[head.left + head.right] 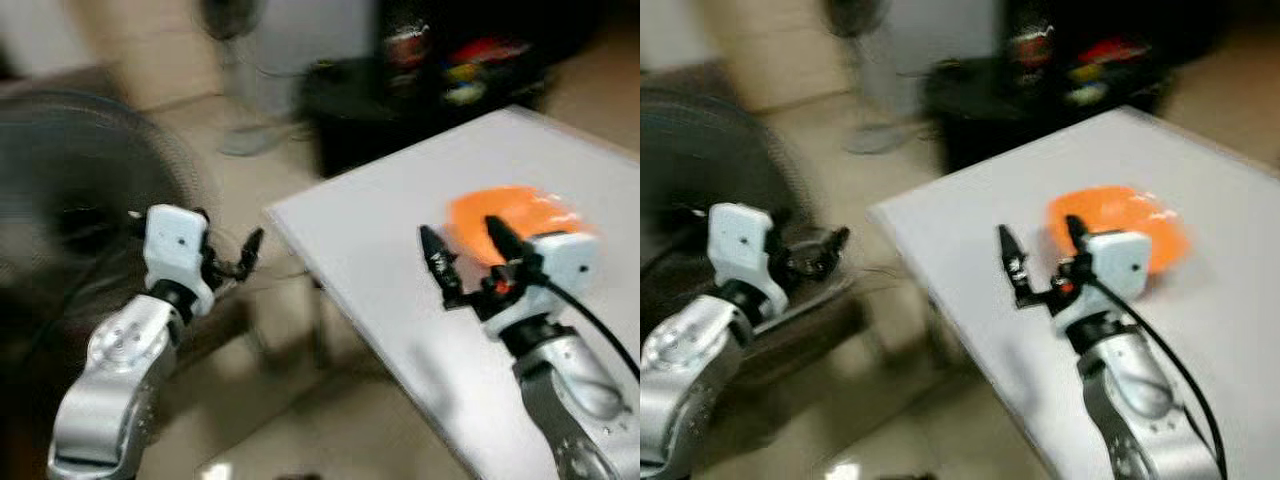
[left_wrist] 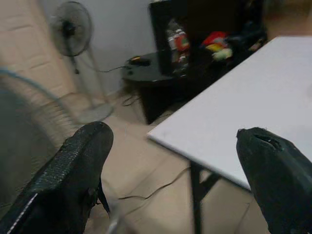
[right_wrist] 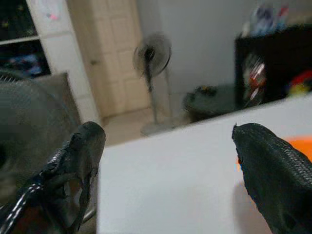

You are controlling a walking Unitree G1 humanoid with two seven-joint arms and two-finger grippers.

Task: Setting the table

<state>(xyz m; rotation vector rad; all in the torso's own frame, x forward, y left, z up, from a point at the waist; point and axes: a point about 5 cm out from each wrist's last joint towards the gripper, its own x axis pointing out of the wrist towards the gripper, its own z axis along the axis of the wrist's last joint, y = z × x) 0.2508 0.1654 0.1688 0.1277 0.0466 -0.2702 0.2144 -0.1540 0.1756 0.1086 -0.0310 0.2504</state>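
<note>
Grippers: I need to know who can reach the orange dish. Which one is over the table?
The right gripper, held over the white table beside the orange dish; the left gripper is off its edge.

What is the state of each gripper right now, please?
Left gripper: open, holding nothing, off the white table's corner.
Right gripper: open, holding nothing, above the table beside the orange plate.

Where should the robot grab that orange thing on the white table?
Probably at its near rim. The orange plate-like thing looks low and flat on the white table, though blur hides its exact shape. The right gripper is open just in front of it, so sliding one of the fingers over that edge from the robot's side seems easiest.
</note>
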